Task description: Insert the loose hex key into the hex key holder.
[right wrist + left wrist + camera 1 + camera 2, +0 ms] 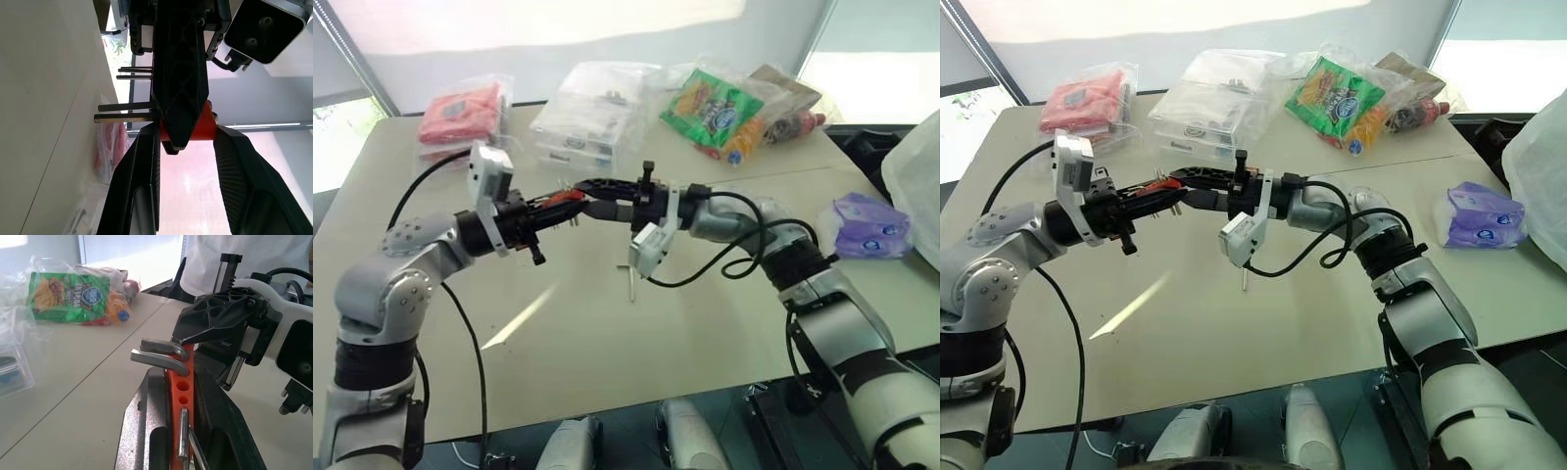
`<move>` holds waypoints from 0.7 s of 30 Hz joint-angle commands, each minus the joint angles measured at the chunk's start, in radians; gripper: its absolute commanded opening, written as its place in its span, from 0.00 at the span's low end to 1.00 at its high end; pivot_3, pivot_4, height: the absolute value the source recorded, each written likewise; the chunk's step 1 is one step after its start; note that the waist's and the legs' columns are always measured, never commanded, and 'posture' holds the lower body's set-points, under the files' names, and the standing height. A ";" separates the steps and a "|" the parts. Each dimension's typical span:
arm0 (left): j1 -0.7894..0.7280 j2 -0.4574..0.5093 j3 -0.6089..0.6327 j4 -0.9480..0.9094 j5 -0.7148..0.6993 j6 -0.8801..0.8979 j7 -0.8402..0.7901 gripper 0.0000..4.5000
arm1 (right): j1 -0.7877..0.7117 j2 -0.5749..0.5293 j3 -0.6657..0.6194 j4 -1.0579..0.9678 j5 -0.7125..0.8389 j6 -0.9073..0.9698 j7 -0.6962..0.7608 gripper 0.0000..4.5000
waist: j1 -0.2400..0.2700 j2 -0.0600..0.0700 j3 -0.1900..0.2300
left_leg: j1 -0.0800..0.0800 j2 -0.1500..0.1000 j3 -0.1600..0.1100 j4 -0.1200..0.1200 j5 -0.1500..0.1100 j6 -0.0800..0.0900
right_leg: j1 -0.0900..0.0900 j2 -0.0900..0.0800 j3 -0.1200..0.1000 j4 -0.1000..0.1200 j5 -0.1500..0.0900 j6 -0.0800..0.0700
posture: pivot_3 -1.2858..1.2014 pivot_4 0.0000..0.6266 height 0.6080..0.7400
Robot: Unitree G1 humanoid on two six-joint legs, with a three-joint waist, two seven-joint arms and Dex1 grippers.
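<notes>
**K:** Beige bench [607, 352], where's the free space?

**M:** Centre and lower half of the left eye view are bare down to the near edge. Clutter sits along the far edge: red packet [460, 113] upper left, clear plastic boxes [582, 117] upper middle, green snack bag [715, 108] upper right. Purple packet [867, 225] is near the right edge.

**K:** Holder?

**M:** The hex key holder [181, 382] is off the bench, mid-frame, between both arms. Its long axis runs roughly left-right in frame. Its short keys stick out sideways, towards the bench.

**K:** Fingers?

**M:** Left gripper [563, 203] fingers are clamped narrow on the holder body. Right gripper [587, 188] comes in from the right. Its fingers are partly apart, with the holder's red end seated between them and touching both.

**K:** Loose key?

**M:** The loose hex key [631, 286] lies flat on the bench just below the right wrist, apart from both grippers. Its long axis runs near up-down in frame, and the short bend looks to be at the upper end.
</notes>
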 commanded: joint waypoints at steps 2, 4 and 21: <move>-0.006 -0.006 0.030 -0.007 0.001 -0.015 0.030 0.00 | 0.014 0.004 0.000 -0.039 0.092 0.015 0.071 0.45 | 0.000 0.000 0.000 | 0.000 0.000 0.000 0.000 0.000 0.000 | 0.000 0.000 0.000 0.000 0.000 0.000 | 0.52 0.24 1.00; -0.001 -0.008 0.031 -0.012 0.000 -0.014 0.035 0.00 | 0.019 0.003 0.000 -0.042 0.102 0.031 0.097 0.65 | 0.001 0.000 0.000 | 0.000 0.000 0.000 0.000 0.000 0.000 | 0.000 0.000 0.000 0.000 0.000 0.000 | 0.52 0.24 1.00; 0.151 -0.004 0.044 -0.123 0.078 -0.070 0.134 0.00 | 0.255 -0.054 -0.070 -0.555 0.766 1.798 0.766 0.99 | 0.030 0.000 0.000 | -0.001 0.000 -0.001 0.001 -0.001 0.002 | 0.001 -0.002 0.001 0.000 0.000 0.000 | 0.52 0.24 1.00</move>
